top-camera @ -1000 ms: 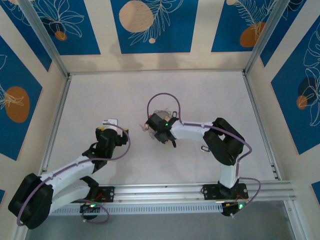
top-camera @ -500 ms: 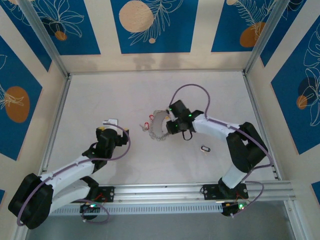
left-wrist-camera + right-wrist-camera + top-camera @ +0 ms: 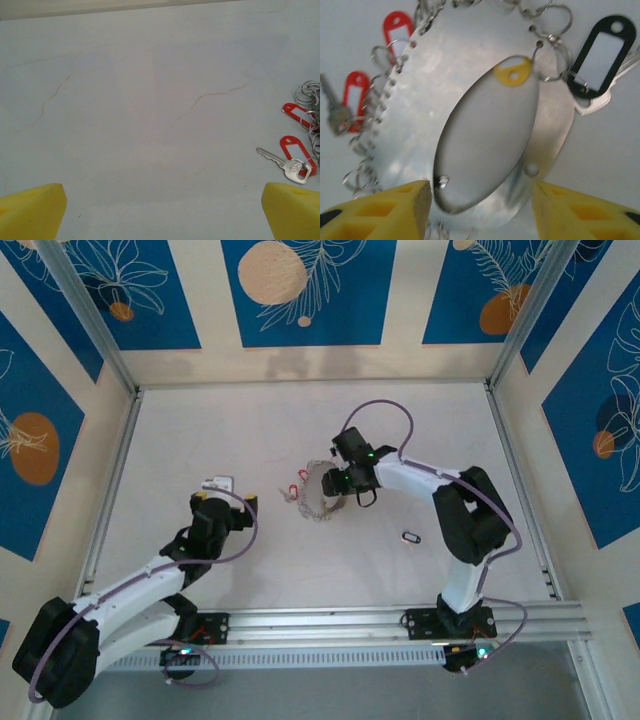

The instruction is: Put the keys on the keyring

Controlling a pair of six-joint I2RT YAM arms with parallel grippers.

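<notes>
The right tool [image 3: 480,214] is hovering with its fingers parted around the near edge of the broad flat silvery metal keyring [image 3: 415,100]. The keyring is lying mid-frame on the white bench [image 3: 200,430], probably so its holes face up. The left tool [image 3: 160,215] is gaping wide beside a silver key with a red plastic tag [image 3: 287,167], staying idle.

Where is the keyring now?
The keyring lies centrally on the table in the top view, just left of the right hand, red-tagged keys fringing its left side.

White-and-black arms [image 3: 130,585] — purple cables [image 3: 380,403], yellow finger pads [image 3: 30,212].
</notes>
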